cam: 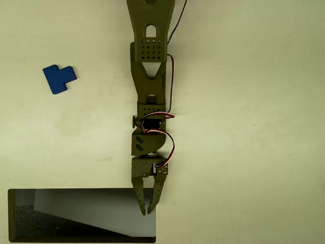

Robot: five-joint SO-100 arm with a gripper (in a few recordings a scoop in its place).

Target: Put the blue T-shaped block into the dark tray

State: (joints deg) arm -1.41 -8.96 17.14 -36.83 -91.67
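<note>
Overhead view, items as I log them from my station:

Item 1: olive-green arm (150, 76), highest in the scene and so nearest the lens. It enters at the top edge and reaches straight down the middle of the picture, with red, white and black wires looped beside its wrist joints.

Item 2: gripper (148, 210), pointing toward the bottom edge. Its fingers taper until the tips nearly meet, nothing between them. The tips hang over the right end of the dark tray.

Item 3: dark tray (10, 216), bottom left, thin brown rim, black speckled floor, pale grey slanted panel inside.

Item 4: blue T-shaped block (59, 78), lying flat on the pale table (254, 127) at upper left, well apart from both gripper and tray.
</note>
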